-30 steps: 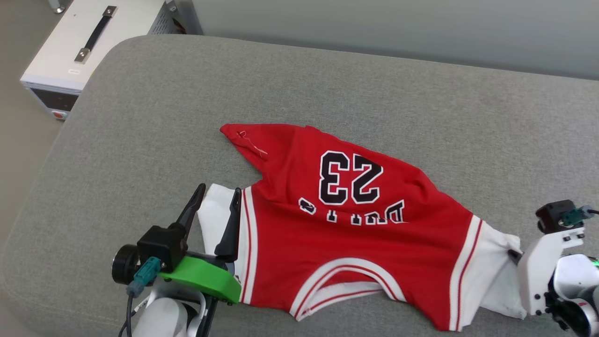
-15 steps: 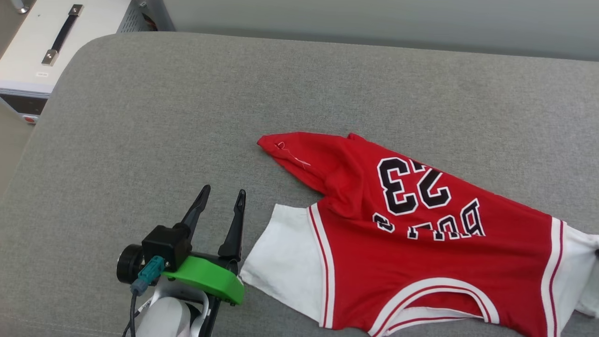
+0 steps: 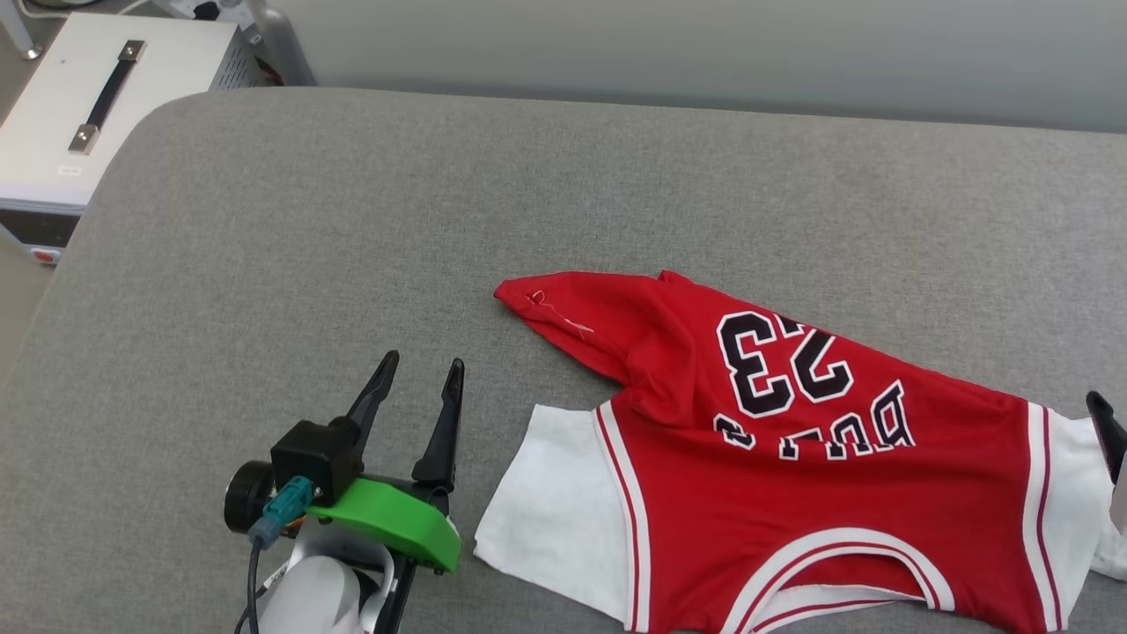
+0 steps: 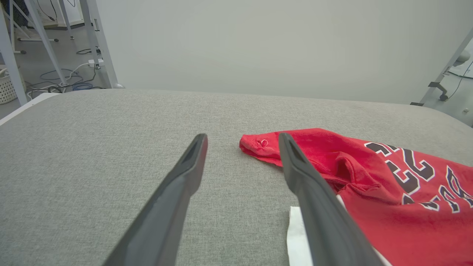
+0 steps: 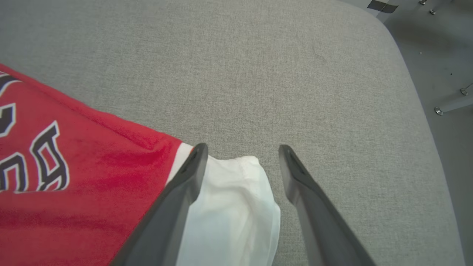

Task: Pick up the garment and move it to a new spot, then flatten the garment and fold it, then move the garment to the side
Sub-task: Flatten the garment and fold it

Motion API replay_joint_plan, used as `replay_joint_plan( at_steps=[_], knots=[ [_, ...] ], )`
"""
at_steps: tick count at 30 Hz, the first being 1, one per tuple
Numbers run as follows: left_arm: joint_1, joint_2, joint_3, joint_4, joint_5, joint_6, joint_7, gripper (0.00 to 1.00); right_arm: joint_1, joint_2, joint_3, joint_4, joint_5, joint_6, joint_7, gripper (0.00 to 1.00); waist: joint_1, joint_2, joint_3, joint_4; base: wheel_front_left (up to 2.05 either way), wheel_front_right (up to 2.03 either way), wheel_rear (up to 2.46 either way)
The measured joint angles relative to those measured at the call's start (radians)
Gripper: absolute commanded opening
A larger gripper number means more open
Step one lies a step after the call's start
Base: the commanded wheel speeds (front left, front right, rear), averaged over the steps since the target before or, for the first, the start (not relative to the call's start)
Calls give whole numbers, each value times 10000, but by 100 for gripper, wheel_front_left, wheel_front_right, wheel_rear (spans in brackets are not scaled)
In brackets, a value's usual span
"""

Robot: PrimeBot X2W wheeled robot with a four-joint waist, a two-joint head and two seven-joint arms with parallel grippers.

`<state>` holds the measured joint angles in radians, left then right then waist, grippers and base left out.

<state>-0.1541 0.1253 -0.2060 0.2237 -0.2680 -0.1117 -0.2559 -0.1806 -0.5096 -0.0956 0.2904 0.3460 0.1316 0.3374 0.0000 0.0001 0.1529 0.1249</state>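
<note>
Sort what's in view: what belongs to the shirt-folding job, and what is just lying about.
Belongs to the job:
- red jersey T-shirt with white short sleeves and a black "23"
- left gripper, open
- right gripper, open
- grey fabric-covered surface under the shirt

Just lying about:
- white metal box with a black handle
- loose cables on the floor

Matt cloth garment (image 3: 792, 502), coarse woven upholstery (image 3: 352, 220)

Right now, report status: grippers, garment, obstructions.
Left gripper open, beside garment. Right gripper open over a white sleeve. Garment number-up on grey cushion, rumpled, unfolded. White box beyond cushion's corner.
</note>
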Motion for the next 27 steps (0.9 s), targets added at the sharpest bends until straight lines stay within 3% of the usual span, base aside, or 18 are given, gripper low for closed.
replay_joint_plan(
  at_steps=[7, 15, 20, 27],
  knots=[
    [411, 17, -15, 84, -426, -73, 10, 100, 397, 709, -130, -1162, -173, 0, -1730, 100, 0, 0, -630, -229, 0, 0, 0],
    [1066, 71, -117, -155, -1057, -86, 295, 100, 1893, 2201, -575, -2439, -389, 0, -3467, 100, 0, 0, -1254, -557, 0, 0, 0],
    [1585, 82, -221, -303, -1216, -84, 520, 100, 2671, 3080, -888, -3083, -449, 0, -3760, 100, 0, 0, -1551, -684, 0, 0, 0],
    [1648, 441, -763, -1108, -978, 31, 2071, 100, 2895, 3381, -876, -3559, -529, 0, -3432, 100, 0, 0, -1452, -776, 0, 0, 0]
  ],
)
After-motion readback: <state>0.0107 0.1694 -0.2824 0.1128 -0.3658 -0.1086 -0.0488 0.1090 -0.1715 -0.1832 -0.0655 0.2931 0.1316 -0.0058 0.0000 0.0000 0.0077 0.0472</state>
